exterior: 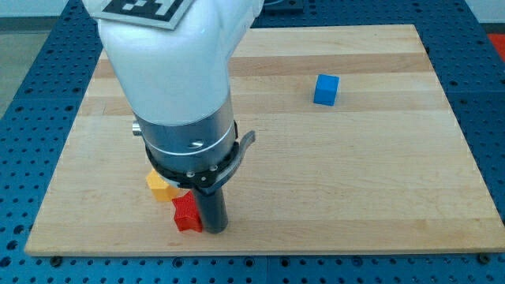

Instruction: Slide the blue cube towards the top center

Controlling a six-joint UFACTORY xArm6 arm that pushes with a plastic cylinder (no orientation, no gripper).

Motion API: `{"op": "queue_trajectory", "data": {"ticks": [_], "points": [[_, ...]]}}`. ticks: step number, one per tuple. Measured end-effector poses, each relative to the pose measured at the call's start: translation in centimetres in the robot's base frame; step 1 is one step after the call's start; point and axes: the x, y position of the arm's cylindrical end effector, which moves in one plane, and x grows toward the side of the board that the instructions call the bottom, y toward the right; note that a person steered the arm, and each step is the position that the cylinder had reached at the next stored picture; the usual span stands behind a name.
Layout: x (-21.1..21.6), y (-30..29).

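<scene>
Near the view's bottom, left of centre, the arm's white body [170, 55] comes down over the wooden bench [371, 181] and ends in a dark rod. My tip [214, 229] sits at the rod's lower end, close to the bench's bottom edge. There is no claw on this arm, so nothing stands apart or together; the rod simply ends at the board.

The red block [186, 213], of irregular shape, lies just to the view's left of my tip, touching the rod or nearly so. A yellow block [160, 184] lies above and to the left of the red one, partly hidden under the arm's dark collar.

The blue cube [326, 90] sits alone in the upper right part of the bench, well apart from my tip, up and to the view's right of it.
</scene>
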Motion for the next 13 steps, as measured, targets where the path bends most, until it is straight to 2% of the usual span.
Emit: {"op": "queue_trajectory", "data": {"ticks": [1,2,3,4,5,6,8,9,10,12,13], "points": [[-0.8,0.4],[-0.6,-3.4],[-0.5,-3.5],[-2.5,4.6],[-9.3,14.2],[-15.8,17.2],[-25.2,16.0],[-28.3,15.7],[-30.5,18.6],[-31.6,9.9],[-29.8,14.4]]}}
